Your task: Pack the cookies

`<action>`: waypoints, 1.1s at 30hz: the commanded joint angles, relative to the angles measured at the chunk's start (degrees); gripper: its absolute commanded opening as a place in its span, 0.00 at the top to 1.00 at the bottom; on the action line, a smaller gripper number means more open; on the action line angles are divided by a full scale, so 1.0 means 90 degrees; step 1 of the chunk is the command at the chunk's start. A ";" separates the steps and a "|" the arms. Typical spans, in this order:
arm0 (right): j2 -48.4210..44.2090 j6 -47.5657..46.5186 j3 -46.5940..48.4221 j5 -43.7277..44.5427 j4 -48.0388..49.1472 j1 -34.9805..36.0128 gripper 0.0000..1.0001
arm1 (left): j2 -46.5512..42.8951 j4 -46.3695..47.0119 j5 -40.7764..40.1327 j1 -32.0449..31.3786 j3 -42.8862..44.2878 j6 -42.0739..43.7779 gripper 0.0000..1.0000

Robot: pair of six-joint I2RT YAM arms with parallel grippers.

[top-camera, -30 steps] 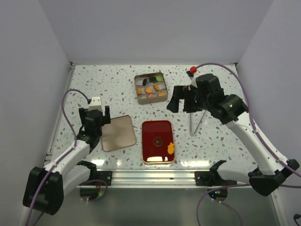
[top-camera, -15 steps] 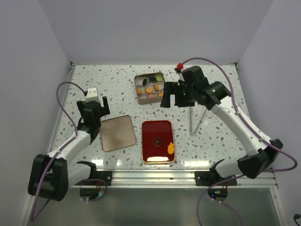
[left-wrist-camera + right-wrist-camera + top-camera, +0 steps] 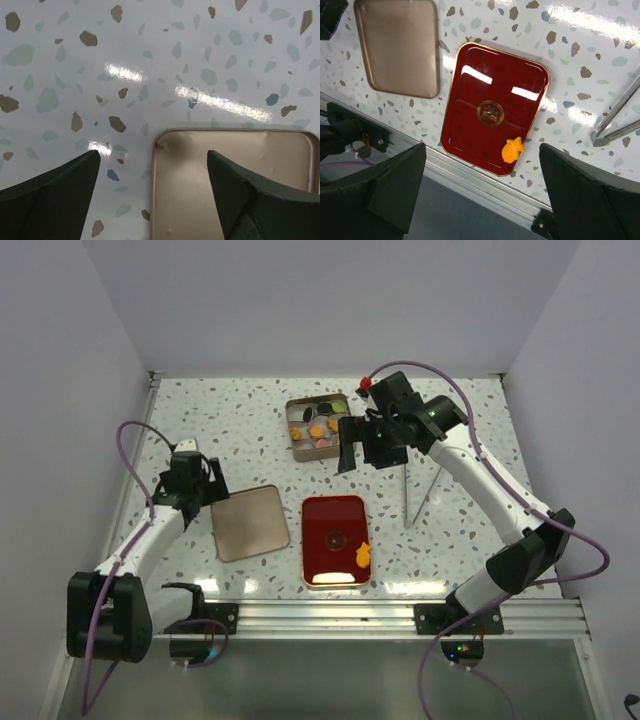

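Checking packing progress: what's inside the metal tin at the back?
Small cookies in orange, pink, black and green lie in the tin. The right gripper overlaps its right side, hiding that part.

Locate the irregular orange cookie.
In the top view, the irregular orange cookie lies on the red tray, by its near right corner, left of the metal tongs.

Far middle of speckled counter [image 3: 250, 430]: square metal tin [image 3: 293, 448], small round cookies [image 3: 318, 432] inside. In front of it: red rectangular tray [image 3: 330, 515], irregular orange cookie [image 3: 363, 554] on near right corner. Left of tray: tan square lid [image 3: 250, 523]; right: metal tongs [image 3: 418, 498].
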 commanded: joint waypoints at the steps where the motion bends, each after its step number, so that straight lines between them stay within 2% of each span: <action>1: -0.0019 -0.0304 0.0137 -0.0120 -0.0280 0.0016 0.01 | 0.0492 -0.0433 0.0583 0.0466 0.0056 -0.0258 0.11; 3: -0.0010 -0.0295 0.0098 -0.0169 -0.0270 0.0016 0.01 | 0.0912 -0.0443 0.0866 0.0545 0.0134 -0.0209 0.18; 4: -0.0009 -0.0275 0.0078 -0.0169 -0.0261 0.0016 0.01 | 0.1039 -0.0462 0.1003 0.0613 0.0163 -0.0189 0.27; 7: 0.0010 -0.0275 0.0127 -0.0169 -0.0290 0.0016 0.01 | 0.1430 -0.0492 0.1150 0.0770 0.0232 -0.0170 0.44; 12: -0.0009 -0.0353 0.0127 0.0075 -0.0348 0.0007 0.01 | 0.1665 -0.0482 0.1219 0.0760 0.0281 -0.0121 0.52; 15: -0.0048 -0.0373 0.0030 0.0192 -0.0358 0.0016 0.01 | 0.1938 -0.0472 0.1345 0.0760 0.0368 -0.0053 0.68; 16: -0.0048 -0.0373 0.0010 0.0221 -0.0349 0.0007 0.01 | 0.1997 -0.0472 0.1394 0.0770 0.0398 -0.0014 0.80; 19: -0.0087 -0.0373 -0.0059 0.0261 -0.0310 0.0007 0.01 | 0.2260 -0.0433 0.1424 0.0770 0.0544 0.0035 1.00; 22: -0.0019 -0.0373 0.0048 0.0270 -0.0319 -0.0003 0.01 | 0.2271 -0.0560 0.1181 0.0779 0.0875 0.0103 1.00; 26: 0.0350 -0.0315 0.0604 0.0018 -0.0475 -0.0052 0.01 | 0.2144 -0.0852 0.0965 0.0858 0.1937 0.0221 1.00; 31: 0.1258 0.0066 0.2643 -0.0763 -0.0943 -0.0188 0.01 | 0.1939 -0.0844 0.0926 0.0877 0.3160 0.0474 1.00; 33: 0.1842 0.0563 0.3646 -0.1494 -0.1022 -0.0296 0.01 | 0.1909 -0.0862 0.0906 0.0877 0.3726 0.0592 1.00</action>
